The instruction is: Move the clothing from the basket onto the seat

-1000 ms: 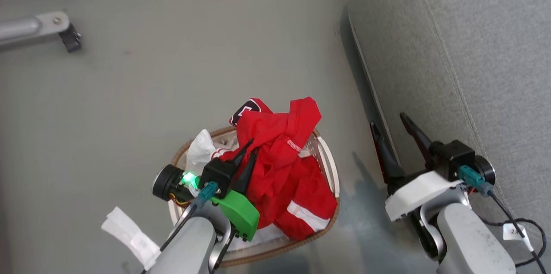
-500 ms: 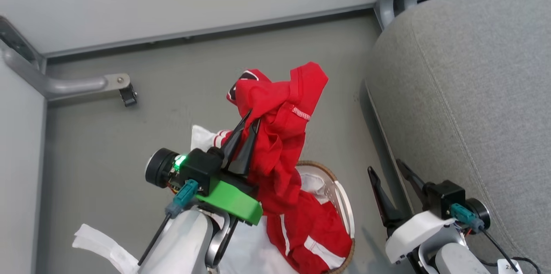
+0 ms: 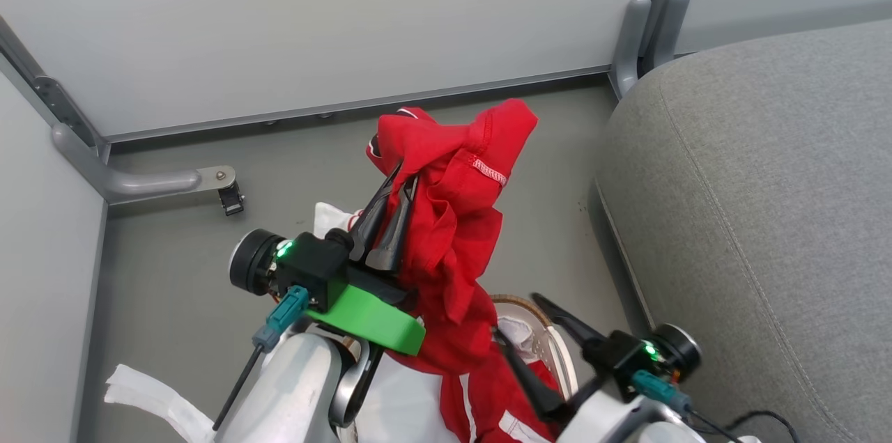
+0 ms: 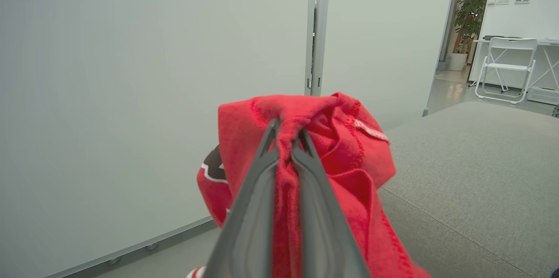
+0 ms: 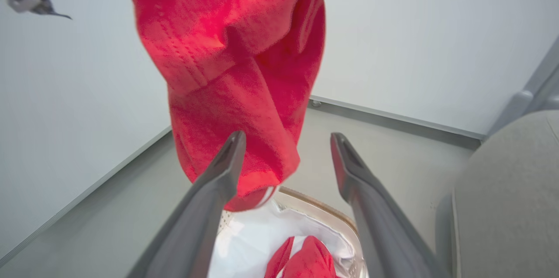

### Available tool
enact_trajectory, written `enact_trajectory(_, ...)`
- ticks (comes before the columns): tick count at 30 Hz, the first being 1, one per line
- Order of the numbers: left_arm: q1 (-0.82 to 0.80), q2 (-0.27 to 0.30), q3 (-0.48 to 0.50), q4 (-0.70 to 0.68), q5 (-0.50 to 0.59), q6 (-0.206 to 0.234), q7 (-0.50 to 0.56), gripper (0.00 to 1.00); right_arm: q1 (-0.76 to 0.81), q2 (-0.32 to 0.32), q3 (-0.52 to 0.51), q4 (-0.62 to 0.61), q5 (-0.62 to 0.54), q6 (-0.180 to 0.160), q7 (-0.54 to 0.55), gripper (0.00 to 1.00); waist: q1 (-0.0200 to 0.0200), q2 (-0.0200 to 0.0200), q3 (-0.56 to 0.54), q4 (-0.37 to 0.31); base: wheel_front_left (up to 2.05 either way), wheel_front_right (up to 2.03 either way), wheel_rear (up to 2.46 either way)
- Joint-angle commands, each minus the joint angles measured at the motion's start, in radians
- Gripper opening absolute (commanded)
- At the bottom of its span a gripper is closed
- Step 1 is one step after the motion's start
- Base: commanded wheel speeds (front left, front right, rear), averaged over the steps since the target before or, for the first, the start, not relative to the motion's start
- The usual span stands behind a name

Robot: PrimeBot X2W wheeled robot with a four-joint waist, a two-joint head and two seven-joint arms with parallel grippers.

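My left gripper [image 3: 406,175] is shut on a bunched fold of the red clothing [image 3: 453,220] and holds it up above the basket [image 3: 564,352]. The garment hangs down toward the basket, its black-and-white emblem peeking out at the far side. In the left wrist view the left gripper [image 4: 288,127] pinches the clothing [image 4: 340,147], with the grey seat [image 4: 471,173] to the right. My right gripper [image 3: 519,317] is open over the basket. In the right wrist view the right gripper [image 5: 288,136] stands just below the hanging clothing [image 5: 244,72]. More red fabric [image 5: 305,258] lies in the basket [image 5: 319,206].
The seat [image 3: 766,206] fills the right side, close to the basket. White wall panels stand behind, with a metal foot bracket [image 3: 160,182] and a post [image 3: 644,25]. A white plastic sheet [image 5: 262,234] lines the basket. A white strip [image 3: 153,394] hangs from my left arm.
The head camera has tilted up. My left gripper has lifted the red clothing higher out of the basket. My right gripper has swung left from beside the seat to over the basket.
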Motion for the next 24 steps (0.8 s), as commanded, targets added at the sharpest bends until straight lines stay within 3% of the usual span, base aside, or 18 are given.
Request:
enact_trajectory(1,0.006,0.002,-0.001,0.001,-0.008,0.005,-0.004,0.00,-0.024,-0.010,0.036,-0.026,-0.005,-0.001,-0.005,1.00,0.0001,0.0070,0.001,0.003,0.00,0.00,0.00)
enact_trajectory(9,0.008,0.002,-0.039,0.011,-0.025,0.011,-0.004,0.00,-0.110,-0.001,0.160,-0.112,-0.021,-0.001,-0.005,1.00,0.0001,0.0070,-0.001,0.036,0.00,0.00,0.00)
enact_trajectory(22,-0.008,0.002,-0.199,-0.008,-0.091,0.009,-0.004,0.00,-0.184,0.068,0.091,0.092,-0.088,-0.001,-0.005,0.97,0.0001,0.0070,-0.013,0.108,0.00,0.00,0.00)
enact_trajectory(23,-0.009,0.002,-0.206,-0.009,-0.092,0.010,-0.004,0.00,-0.186,0.068,0.090,0.104,-0.081,-0.001,-0.005,0.31,0.0001,0.0070,-0.013,0.111,0.00,0.00,0.00)
enact_trajectory(24,-0.008,0.002,-0.213,-0.009,-0.093,0.011,-0.004,0.00,-0.189,0.071,0.088,0.110,-0.067,-0.001,-0.005,0.00,0.0001,0.0070,-0.013,0.114,0.00,0.00,0.00)
